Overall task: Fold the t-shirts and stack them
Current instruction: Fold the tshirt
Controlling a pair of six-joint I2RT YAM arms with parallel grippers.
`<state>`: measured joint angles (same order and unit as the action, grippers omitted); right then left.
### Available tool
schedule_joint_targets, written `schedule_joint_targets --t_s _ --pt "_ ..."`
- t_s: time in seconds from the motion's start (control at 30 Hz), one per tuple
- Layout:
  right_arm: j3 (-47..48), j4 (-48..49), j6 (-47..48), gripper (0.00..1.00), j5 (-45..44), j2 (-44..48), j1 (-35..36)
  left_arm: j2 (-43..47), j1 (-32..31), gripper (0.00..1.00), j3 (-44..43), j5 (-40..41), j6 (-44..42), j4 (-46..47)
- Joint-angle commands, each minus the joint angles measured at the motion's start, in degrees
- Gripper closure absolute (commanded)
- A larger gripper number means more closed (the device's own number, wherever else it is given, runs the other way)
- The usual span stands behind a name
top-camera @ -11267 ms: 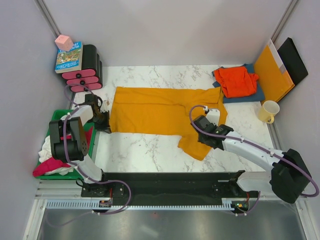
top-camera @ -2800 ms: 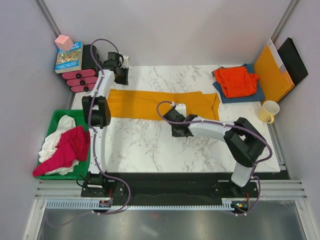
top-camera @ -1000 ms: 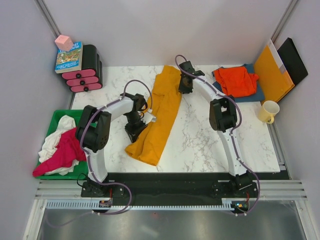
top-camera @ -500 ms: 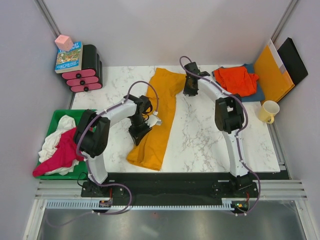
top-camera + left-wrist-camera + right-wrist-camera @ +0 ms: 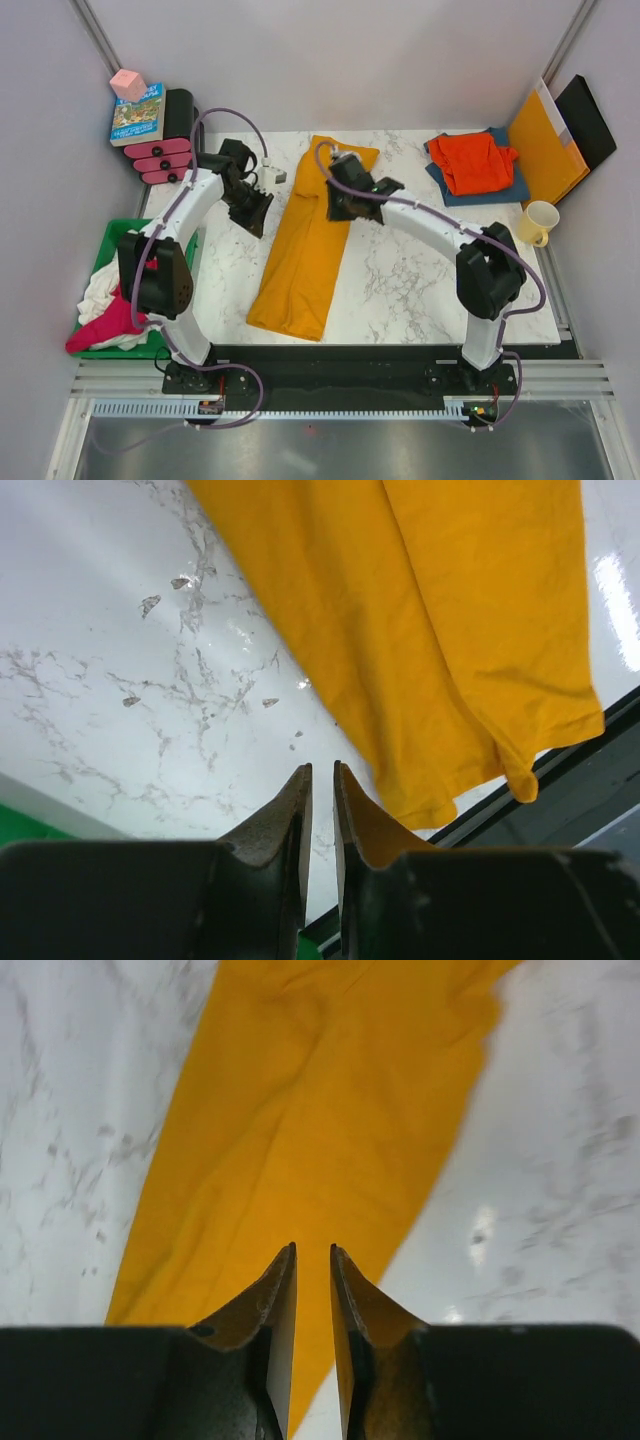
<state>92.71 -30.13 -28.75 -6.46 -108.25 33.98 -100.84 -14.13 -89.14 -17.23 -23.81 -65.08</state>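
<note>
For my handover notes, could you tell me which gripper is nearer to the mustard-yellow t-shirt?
Right. The right gripper hangs over the far half of the mustard-yellow t-shirt; the left gripper is beside it, over bare table.

Saw mustard-yellow shirt (image 5: 305, 250) folded lengthwise into long narrow strip, flat on table (image 5: 420, 270). It ran slantwise from far edge near middle toward near edge, left of centre, with near end slightly rumpled. Red-orange shirt (image 5: 472, 160) lay folded on folded dark blue shirt (image 5: 500, 193) at far right corner. Magenta shirt (image 5: 105, 325) and white shirt (image 5: 95, 290) sat crumpled together, unfolded, in green tray (image 5: 125, 351) beside left edge.
</note>
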Motion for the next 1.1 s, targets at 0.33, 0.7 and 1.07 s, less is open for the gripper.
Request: schedule_joint_targets --t_s 0.33,0.7,1.07 --pt "-27.8 13.5 -10.8 0.70 0.0 4.6 13.5 3.5 9.9 0.78 8.5 -12.6 11.3 12.6" --pt "-31.5 16.0 -13.7 0.71 -5.8 11.7 17.7 5.1 10.0 0.79 10.7 -11.4 11.8 13.6" --pt "-25.5 15.5 -15.3 0.81 -1.7 1.5 23.2 4.3 10.0 0.79 10.7 -10.5 13.5 14.2"
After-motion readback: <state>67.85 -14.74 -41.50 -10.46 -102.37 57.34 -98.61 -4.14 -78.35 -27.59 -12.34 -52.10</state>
